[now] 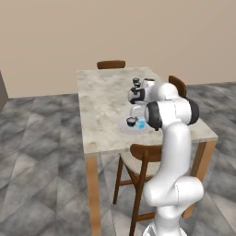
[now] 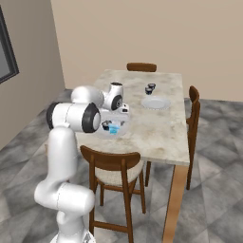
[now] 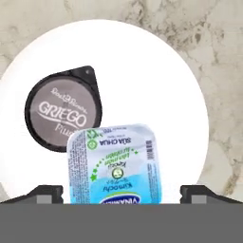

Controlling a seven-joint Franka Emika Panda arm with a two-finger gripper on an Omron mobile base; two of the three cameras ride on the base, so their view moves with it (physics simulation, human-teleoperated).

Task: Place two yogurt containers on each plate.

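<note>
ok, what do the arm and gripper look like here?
The arm is glossy white with rounded, tube-like links and dark bands at the joints. The gripper has two small, dark, blocky fingertips. No cables or markings are visible.

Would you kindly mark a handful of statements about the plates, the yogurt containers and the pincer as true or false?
1. The near plate holds two containers, the dark-lidded cup and the blue-topped cup. True.
2. The pincer is clamped on the blue-topped cup. False: its fingertips stand wide, apart from the cup's sides.
3. The far plate already carries two cups. False: it is bare; the two remaining cups stand on the table beyond it.
4. The two cups on the near plate sit next to each other. True.
5. Chairs stand at the table. True.
</note>
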